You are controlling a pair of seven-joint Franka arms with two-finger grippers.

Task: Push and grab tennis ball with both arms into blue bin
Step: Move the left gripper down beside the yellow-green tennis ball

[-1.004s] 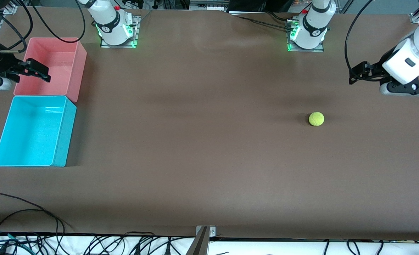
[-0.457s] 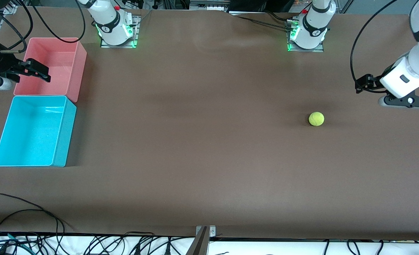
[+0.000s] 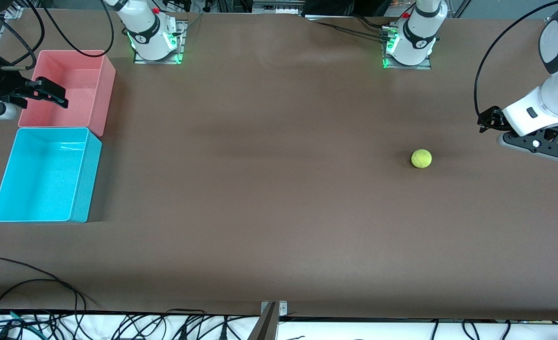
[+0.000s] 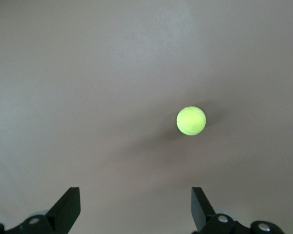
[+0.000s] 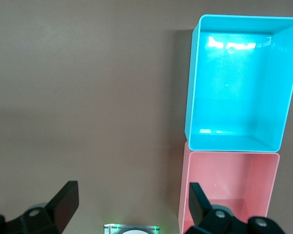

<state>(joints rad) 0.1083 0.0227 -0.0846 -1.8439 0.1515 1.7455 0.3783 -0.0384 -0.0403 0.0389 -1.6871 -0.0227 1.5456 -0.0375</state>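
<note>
From the front I see the tennis ball (image 3: 421, 158) on bare tabletop (image 3: 269, 198) toward the left arm's end; my left gripper (image 3: 489, 119) hovers near that edge, the blue bin (image 3: 86, 179) well apart.

Left wrist: jaws spread, empty, ball ahead.

Right wrist: right gripper (image 5: 132, 204) wide, waiting over the pink bin (image 5: 263, 190).

Robot lab: bolted arm bases (image 3: 155, 37), cables (image 3: 33, 283)

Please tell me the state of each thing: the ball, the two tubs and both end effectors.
Fuzzy yellow-green tennis ball: resting free on the table.
Cyan-blue plastic bin: upright, empty.
Pink plastic tub: upright, empty.
Left end effector: open, holding nothing.
Right end effector: open over the pink tub.
</note>
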